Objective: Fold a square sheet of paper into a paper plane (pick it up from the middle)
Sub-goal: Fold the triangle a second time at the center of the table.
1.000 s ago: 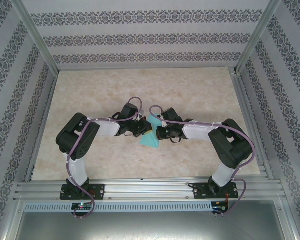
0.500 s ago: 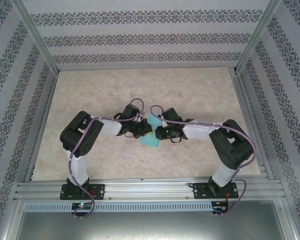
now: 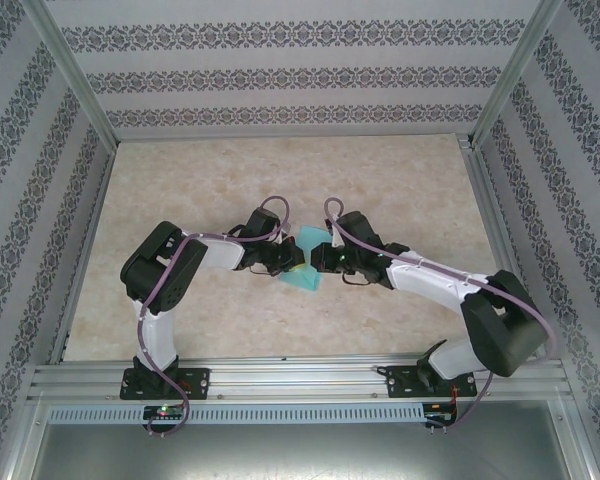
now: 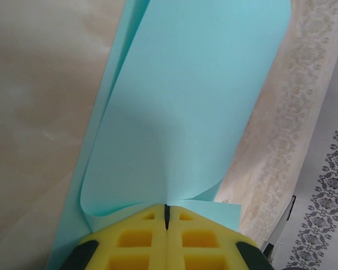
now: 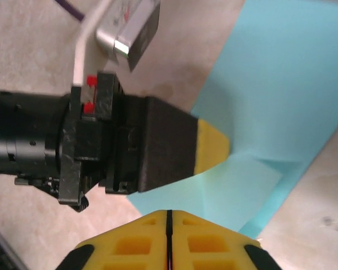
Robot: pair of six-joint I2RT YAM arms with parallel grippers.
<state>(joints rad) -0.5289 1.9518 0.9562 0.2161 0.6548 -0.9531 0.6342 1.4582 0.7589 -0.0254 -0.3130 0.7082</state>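
The square sheet of paper (image 3: 306,277) is turquoise and partly folded, and it lies under my two grippers on the table's middle. My left gripper (image 4: 166,210) is shut on it. In the left wrist view the sheet (image 4: 186,95) curls up and away from the yellow pads in a loose loop. My right gripper (image 5: 169,214) is shut too, and its pad tips are clear above the sheet (image 5: 270,84). The left gripper's finger (image 5: 174,146), black with a yellow tip, lies across the paper just beyond the right pads. From above, the left gripper (image 3: 291,262) and right gripper (image 3: 316,262) almost touch.
The beige marbled tabletop (image 3: 280,180) stretches behind and to both sides of the arms. Patterned walls and aluminium frame rails (image 3: 280,380) enclose it. The right arm's elbow (image 3: 500,330) sits low near the table's right front corner.
The right gripper stayed nearly shut and rose off the sheet. The right arm stretched out, its elbow dropping toward the front right. The paper's upper flap now shows between the grippers.
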